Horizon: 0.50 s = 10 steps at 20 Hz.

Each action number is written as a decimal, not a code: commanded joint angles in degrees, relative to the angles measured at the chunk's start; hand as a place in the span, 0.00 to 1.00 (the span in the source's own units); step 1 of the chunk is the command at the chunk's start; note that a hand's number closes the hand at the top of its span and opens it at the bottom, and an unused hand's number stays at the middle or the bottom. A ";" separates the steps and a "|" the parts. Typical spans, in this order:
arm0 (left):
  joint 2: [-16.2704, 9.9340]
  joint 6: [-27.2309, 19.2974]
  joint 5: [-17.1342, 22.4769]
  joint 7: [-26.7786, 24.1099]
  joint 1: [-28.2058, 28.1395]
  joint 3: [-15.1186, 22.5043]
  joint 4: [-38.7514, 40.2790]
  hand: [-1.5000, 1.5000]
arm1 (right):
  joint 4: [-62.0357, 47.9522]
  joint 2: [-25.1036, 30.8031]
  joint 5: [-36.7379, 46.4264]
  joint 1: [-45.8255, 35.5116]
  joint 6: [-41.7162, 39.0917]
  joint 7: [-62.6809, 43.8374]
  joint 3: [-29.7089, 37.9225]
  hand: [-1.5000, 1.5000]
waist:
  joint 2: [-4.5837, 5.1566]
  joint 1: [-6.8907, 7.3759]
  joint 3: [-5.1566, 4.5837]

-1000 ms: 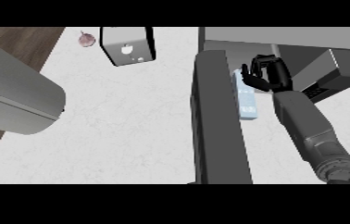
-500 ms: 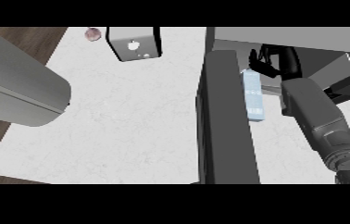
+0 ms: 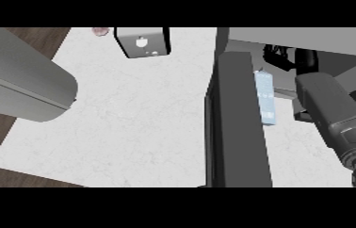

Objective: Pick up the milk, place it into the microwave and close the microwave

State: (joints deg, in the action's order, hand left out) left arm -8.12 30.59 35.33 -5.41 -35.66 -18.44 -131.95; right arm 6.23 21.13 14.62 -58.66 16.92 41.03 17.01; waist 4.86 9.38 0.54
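One hand shows, the right one, and only in part: black fingers at the far right, inside the microwave opening, with the grey right forearm running from the near right edge up to them. Half a second ago the hand sat just past the far end of the milk, with the fingers spread close above the carton's top. Now the hand lies farther in and is partly hidden under the microwave's grey top edge, and the forearm covers more of the right side. Whether the fingers are curled or straight, I cannot tell; they hold nothing that can be seen.

The milk, a pale blue carton, lies on its side on the white table in front of the microwave, long axis running near to far, just right of the dark open door. Its far end is near the fingers but apart from them, with a gap between. The forearm lies to its right, close by but not clearly touching.

The whole view has slid as well: the door stands slightly farther right and looks larger than before. The grey box on the white table has moved toward the far edge, as has the small pink thing left of it. The left forearm fills more of the left side; its hand is out of view.
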 commanded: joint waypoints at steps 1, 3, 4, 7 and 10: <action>-0.48 -0.54 0.16 0.47 1.02 -0.15 -0.29 0.00 | -0.17 1.56 -0.20 -0.79 1.61 -0.78 0.56 1.00 | 0.48 0.75 0.08; -0.77 0.08 0.60 0.66 1.24 0.39 0.59 0.00 | -0.61 1.64 -0.09 -0.60 1.20 -0.89 0.53 1.00 | 0.66 0.93 0.05; -1.16 -0.28 0.60 0.49 1.87 -0.49 0.68 0.00 | -0.46 1.21 0.10 -0.76 1.79 -0.53 0.38 1.00 | 0.68 1.17 0.06; -1.55 -0.53 0.77 1.30 2.46 0.15 0.26 0.00 | -0.52 1.47 -0.11 -0.44 2.10 -0.04 0.71 1.00 | 0.95 1.09 0.18; -1.17 -0.32 0.62 1.08 2.39 0.41 0.63 0.00 | -0.55 3.29 -0.27 -1.10 1.25 -0.54 1.02 1.00 | 1.06 1.73 0.15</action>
State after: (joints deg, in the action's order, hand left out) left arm -9.39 30.17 35.96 -4.51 -33.47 -18.49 -131.53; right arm 5.77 23.16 14.51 -59.84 18.43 40.26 17.69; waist 5.68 10.76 0.64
